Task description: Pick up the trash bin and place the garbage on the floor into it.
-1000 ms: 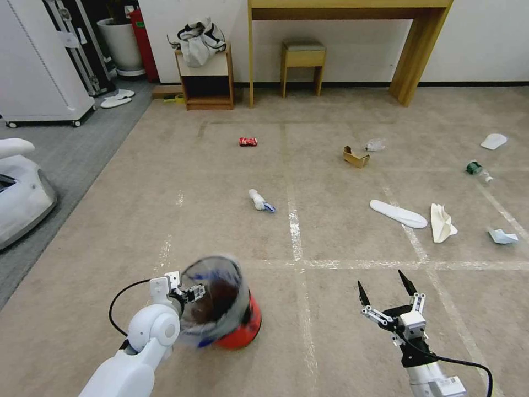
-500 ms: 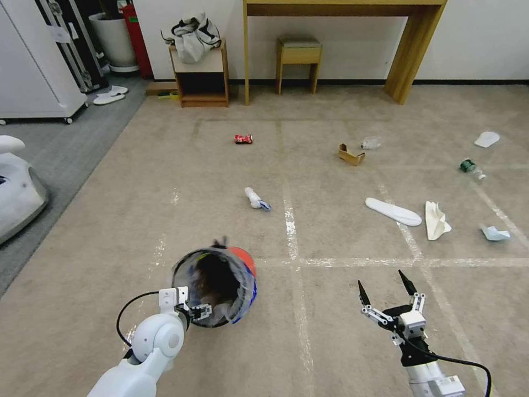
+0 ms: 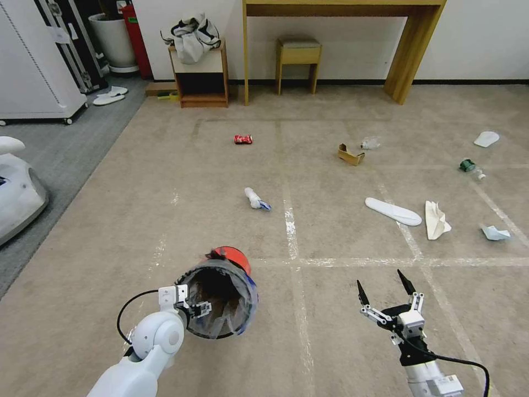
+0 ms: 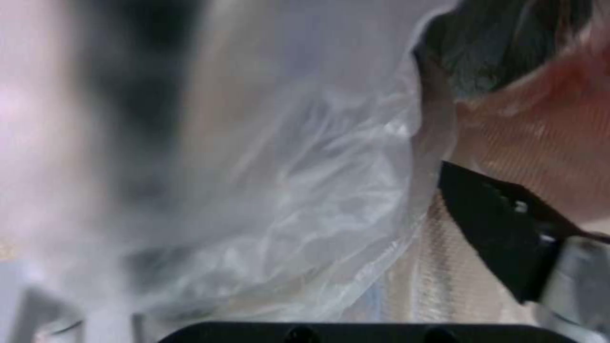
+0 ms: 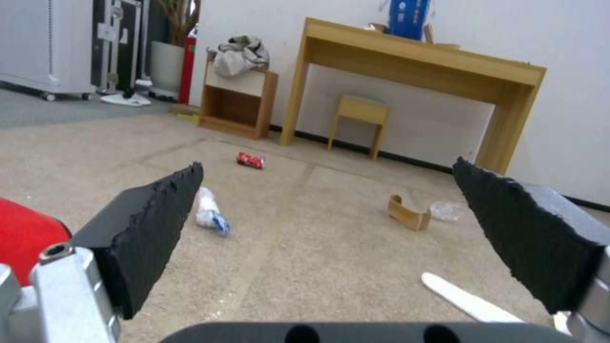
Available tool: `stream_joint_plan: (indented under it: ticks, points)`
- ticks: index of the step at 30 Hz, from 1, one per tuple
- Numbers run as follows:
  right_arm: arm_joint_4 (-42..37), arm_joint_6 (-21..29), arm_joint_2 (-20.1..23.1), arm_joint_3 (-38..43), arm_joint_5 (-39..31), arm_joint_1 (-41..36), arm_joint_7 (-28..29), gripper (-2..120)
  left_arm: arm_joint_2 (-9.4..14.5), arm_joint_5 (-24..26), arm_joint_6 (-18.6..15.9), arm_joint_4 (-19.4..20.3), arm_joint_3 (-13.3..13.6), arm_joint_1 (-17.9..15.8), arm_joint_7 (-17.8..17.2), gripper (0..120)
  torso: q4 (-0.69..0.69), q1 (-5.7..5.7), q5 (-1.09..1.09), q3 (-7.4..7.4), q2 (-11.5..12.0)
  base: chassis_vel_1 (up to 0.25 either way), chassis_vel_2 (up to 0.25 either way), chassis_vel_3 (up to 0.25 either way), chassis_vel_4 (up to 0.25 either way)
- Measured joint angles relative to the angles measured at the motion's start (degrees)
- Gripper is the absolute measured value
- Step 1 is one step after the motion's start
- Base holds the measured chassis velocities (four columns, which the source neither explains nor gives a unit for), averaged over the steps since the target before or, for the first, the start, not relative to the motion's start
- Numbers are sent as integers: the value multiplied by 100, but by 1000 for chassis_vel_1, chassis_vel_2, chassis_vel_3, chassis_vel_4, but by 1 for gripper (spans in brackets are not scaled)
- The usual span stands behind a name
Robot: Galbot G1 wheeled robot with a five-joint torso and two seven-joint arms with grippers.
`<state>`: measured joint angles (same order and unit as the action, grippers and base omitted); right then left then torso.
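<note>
The left tool point(image 3: 194, 304) is closing on the rim of the small round red bag-lined trash bin point(image 3: 220, 298), tilted above the beige carpet floor point(image 3: 330, 331). The slippery liner could let it slide loose. The right tool point(image 3: 386, 291) hangs apart, empty.

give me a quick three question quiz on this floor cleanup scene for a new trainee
1. True or false: the left gripper is shut on the rim of the trash bin.
2. Which piece of litter lies nearest the bin? A) red can B) crumpled white paper C) white slipper
3. Fill in: the right gripper is ____ and holds nothing.

Key: 1 false; 2 B; 3 open
</note>
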<state>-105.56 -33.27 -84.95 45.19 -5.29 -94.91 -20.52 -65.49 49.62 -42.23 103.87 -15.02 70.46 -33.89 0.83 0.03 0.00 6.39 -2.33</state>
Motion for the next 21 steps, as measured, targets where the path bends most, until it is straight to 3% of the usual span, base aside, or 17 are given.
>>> stream_joint_plan:
  ticks: [2,5,8,14,21]
  points:
    - [0,-2,0,2,1,0,0,100,-5,-4,0,2,0,0,5,79,0,0,0,0,0,0,0,0,0]
    - [2,-5,-2,-6,2,13,0,100,-15,-23,2,3,-18,9,26,62,0,0,0,0,0,0,0,0,0]
    - [4,-6,-4,-10,3,17,0,100,-15,-25,2,3,-28,19,40,56,0,0,0,0,0,0,0,0,0]
    - [28,-14,-2,-13,5,23,0,100,-29,-25,5,5,-54,30,48,30,-1,0,1,0,0,0,0,0,0]
    - [37,-22,-6,-11,8,23,0,100,-55,-14,9,13,-47,30,93,10,1,0,0,0,0,0,0,0,0]
